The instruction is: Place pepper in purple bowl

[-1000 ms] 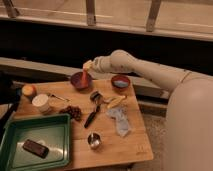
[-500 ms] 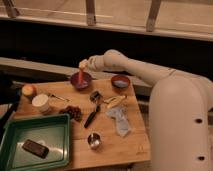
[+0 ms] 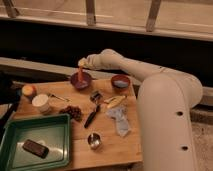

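Note:
My gripper (image 3: 82, 63) is at the back of the wooden table, right above the purple bowl (image 3: 75, 83). It is shut on the top end of the orange-red pepper (image 3: 80, 74). The pepper hangs straight down, and its lower tip reaches into the bowl. The white arm stretches in from the right.
A bowl with a blue inside (image 3: 120, 81) stands right of the purple bowl. Also on the table are a pale yellow banana-like piece (image 3: 116, 101), a black utensil (image 3: 93, 116), a cloth (image 3: 120, 123), a metal cup (image 3: 94, 141), a white cup (image 3: 41, 103) and an apple (image 3: 29, 90). A green tray (image 3: 15, 150) sits front left.
The gripper has moved left and down with the pepper, staying over the purple bowl. The pepper's tip dips into it.

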Controlling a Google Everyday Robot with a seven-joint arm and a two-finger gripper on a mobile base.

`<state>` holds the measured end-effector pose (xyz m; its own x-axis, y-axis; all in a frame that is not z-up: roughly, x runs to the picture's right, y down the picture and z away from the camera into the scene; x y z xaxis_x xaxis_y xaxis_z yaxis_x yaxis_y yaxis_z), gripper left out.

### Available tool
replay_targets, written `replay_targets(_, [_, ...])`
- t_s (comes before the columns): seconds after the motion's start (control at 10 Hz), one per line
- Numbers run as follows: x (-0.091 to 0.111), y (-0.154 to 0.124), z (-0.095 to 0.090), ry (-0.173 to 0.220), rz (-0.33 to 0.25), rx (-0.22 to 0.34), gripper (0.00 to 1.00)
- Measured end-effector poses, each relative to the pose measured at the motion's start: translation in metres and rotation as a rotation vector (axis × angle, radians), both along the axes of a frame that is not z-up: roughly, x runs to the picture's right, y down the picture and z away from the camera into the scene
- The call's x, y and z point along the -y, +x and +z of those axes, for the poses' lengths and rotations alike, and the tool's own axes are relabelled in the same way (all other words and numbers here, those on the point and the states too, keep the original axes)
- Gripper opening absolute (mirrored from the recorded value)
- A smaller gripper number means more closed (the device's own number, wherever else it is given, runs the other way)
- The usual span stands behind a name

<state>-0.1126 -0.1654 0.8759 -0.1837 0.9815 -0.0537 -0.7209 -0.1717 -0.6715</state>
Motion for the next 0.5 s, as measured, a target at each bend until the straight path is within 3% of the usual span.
replay_targets(0.2, [0.008,0.002,0.012,0.012,0.014,0.000,0.00])
replay_targets(0.5, [0.011,0.000,0.020,0.026,0.055,0.046,0.02])
